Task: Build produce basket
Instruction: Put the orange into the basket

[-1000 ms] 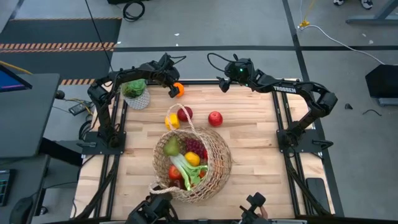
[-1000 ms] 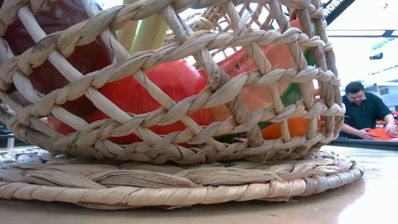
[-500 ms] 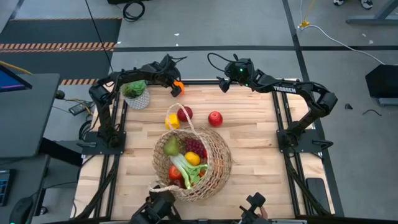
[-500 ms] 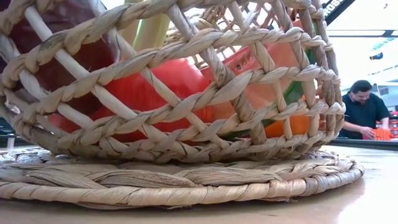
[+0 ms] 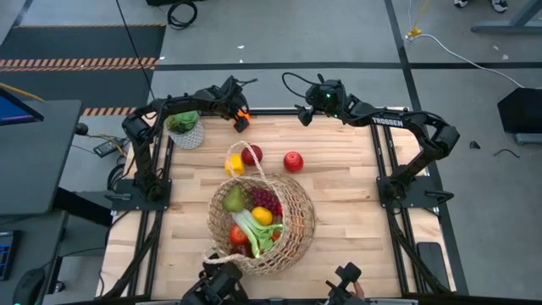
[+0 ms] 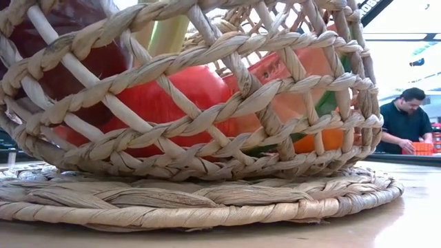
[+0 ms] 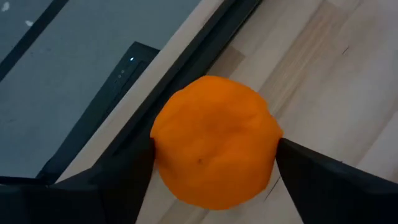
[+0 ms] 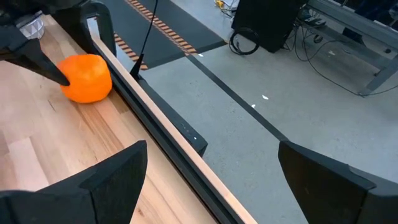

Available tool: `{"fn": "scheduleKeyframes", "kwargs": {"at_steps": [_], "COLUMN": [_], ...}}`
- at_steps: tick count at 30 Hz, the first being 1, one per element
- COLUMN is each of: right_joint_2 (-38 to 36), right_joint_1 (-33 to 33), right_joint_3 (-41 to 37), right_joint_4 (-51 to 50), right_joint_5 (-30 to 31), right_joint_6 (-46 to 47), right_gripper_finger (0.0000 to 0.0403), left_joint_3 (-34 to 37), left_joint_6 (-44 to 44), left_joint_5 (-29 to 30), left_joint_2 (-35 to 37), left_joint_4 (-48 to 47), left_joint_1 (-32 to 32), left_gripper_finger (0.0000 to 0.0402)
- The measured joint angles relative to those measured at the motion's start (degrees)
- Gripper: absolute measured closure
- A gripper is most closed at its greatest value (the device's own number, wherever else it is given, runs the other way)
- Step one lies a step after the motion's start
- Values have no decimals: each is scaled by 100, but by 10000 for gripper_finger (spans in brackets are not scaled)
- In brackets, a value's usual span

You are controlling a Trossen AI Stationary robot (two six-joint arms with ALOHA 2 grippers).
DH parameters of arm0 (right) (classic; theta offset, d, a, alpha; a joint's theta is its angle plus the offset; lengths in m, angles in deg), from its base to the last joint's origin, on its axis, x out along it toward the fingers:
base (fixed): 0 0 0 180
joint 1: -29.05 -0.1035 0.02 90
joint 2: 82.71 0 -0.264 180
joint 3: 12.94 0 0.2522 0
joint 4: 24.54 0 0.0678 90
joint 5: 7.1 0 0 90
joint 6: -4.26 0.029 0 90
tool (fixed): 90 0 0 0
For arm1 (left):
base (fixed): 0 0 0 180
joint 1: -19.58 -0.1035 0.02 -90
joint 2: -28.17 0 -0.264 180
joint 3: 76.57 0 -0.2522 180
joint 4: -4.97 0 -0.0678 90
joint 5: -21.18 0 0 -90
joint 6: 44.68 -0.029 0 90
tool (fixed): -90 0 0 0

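The tan wicker basket stands at the table's near middle and holds a green pear, purple grapes, a leek and other produce. It fills the low view. A lemon, a dark red apple and a red apple lie on the wood beyond it. My left gripper is shut on an orange at the table's far edge. My right gripper is open and empty at the far edge, to the right of it. My left gripper pinches the orange by two opposite sides between its two fingers. The fingers come slanting down from the table's left side. The orange sits low beside the table's far rail; whether it touches the wood I cannot tell.
A small potted green plant stands at the far left corner. The table's black far rail runs just behind both grippers. Bare wood lies to the right of the basket. A person is in the room beyond.
My left gripper has shifted slightly to the right, over the orange, and now covers more of it from above.
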Motion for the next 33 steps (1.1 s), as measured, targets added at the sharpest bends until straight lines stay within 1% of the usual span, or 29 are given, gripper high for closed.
{"fn": "scheduleKeyframes", "kwargs": {"at_steps": [5, 8, 13, 17, 24, 29, 33], "right_joint_2": [0, 0, 0, 0, 0, 0, 0], "right_joint_1": [0, 0, 0, 0, 2, -9, -32], "right_joint_3": [1, 2, 2, 2, 2, 2, 2], "right_joint_4": [-5, -7, -4, -3, -2, -4, -4], "right_joint_5": [0, 0, 0, 0, 0, 0, -73], "right_joint_6": [0, 0, 0, 0, -2, -2, 0], "right_gripper_finger": [37, 37, 37, 37, 37, 37, 37], "left_joint_3": [-7, -10, -15, 12, 11, 7, 7], "left_joint_6": [-51, -164, -169, -175, -171, -111, -64], "left_joint_5": [100, 98, 95, 115, 156, 194, 166], "left_joint_2": [4, 21, 90, 298, 1111, 1925, 2639], "left_joint_4": [-96, -249, -542, -946, -1259, -1346, -1475], "left_joint_1": [55, 76, 92, 133, 184, 222, 380], "left_gripper_finger": [107, 121, 127, 127, 127, 127, 127]}}
